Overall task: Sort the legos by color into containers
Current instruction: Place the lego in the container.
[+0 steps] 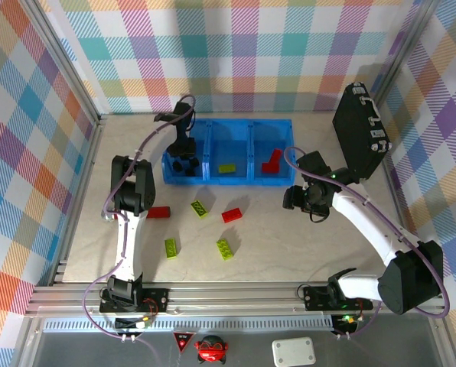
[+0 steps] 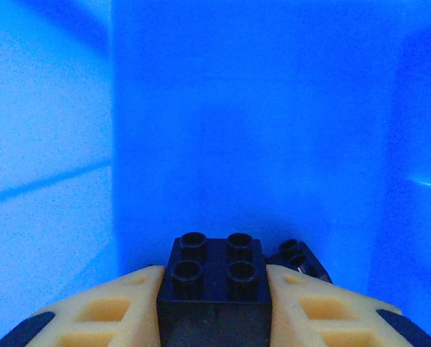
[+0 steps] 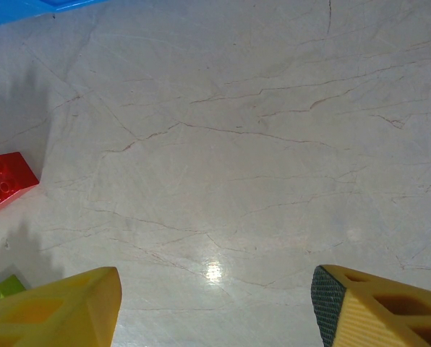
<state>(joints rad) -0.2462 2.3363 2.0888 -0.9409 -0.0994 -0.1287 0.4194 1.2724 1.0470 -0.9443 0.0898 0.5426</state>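
The blue tray (image 1: 236, 121) of three joined bins sits toward the back of the table (image 1: 304, 252). The left bin (image 1: 200, 145) holds black pieces, and the left gripper (image 1: 186, 159) reaches down into it. In the left wrist view its fingers (image 2: 92, 311) are clamped on a black brick (image 2: 215, 271), studs facing the camera. A second black brick (image 2: 299, 257) lies just behind it to the right, on the blue floor. The middle bin (image 1: 232, 145) holds one lime-green brick (image 1: 228, 168). The right bin (image 1: 270, 138) holds red bricks (image 1: 272, 162).

In front of the tray, loose pieces lie scattered. There is a left red brick (image 1: 160, 212) beside the left arm, a middle red brick (image 1: 232, 215), and three green bricks (image 1: 201, 208) (image 1: 171, 247) (image 1: 226, 248).

The right gripper (image 1: 291, 199) hangs over bare table in front of the right bin. Its fingers (image 3: 63, 307) are apart with nothing between them. Its wrist view catches the middle red brick (image 3: 6, 181) at the left edge.

The tabletop is pale and veined like marble. A black case (image 1: 360, 130) leans against the right wall, and pastel plaid panels close in the space.
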